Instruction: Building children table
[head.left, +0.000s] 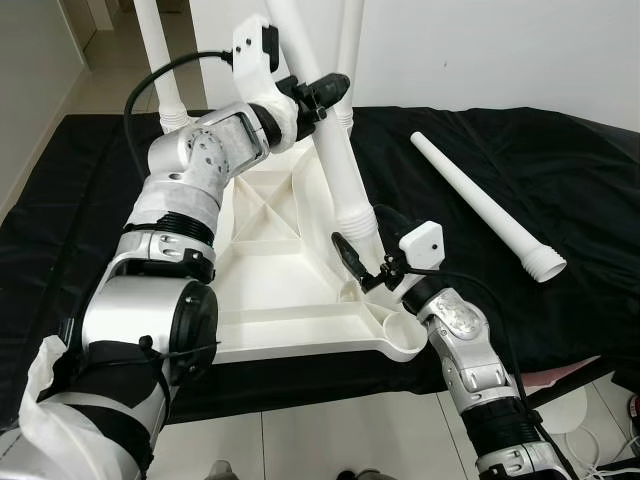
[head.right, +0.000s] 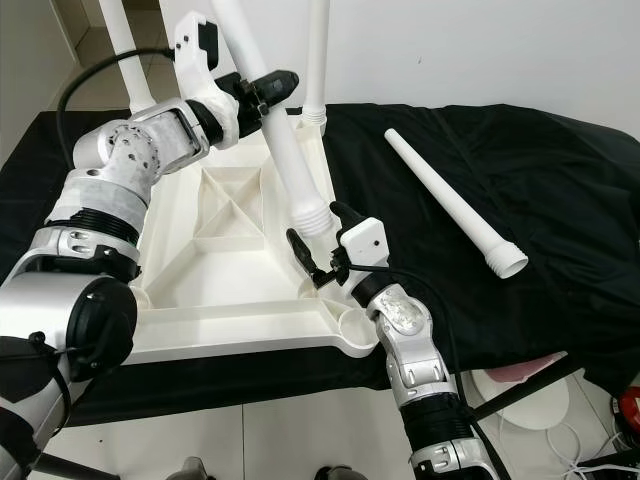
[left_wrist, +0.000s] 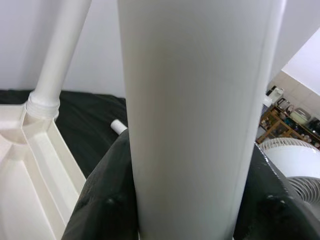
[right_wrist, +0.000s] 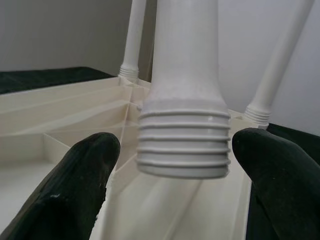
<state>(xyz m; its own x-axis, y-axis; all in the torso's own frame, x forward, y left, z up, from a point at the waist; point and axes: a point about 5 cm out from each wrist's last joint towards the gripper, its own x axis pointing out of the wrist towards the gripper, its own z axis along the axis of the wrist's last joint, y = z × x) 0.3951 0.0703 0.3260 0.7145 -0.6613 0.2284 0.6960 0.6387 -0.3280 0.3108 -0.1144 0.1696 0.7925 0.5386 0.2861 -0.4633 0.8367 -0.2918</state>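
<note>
Black cloth under white upturned tabletop.

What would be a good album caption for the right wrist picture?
Open right pincer flanking the threaded end of a white table leg poised above the upturned tabletop.

The tabletop lies upside down on the cloth that covers the counter. Two legs stand upright in its far corners. A third leg leans over the tabletop, its threaded end hanging above its right side. The left claw sits high on this leg; the right claw flanks its threaded end. A loose leg lies on the cloth, right of the tabletop.
</note>
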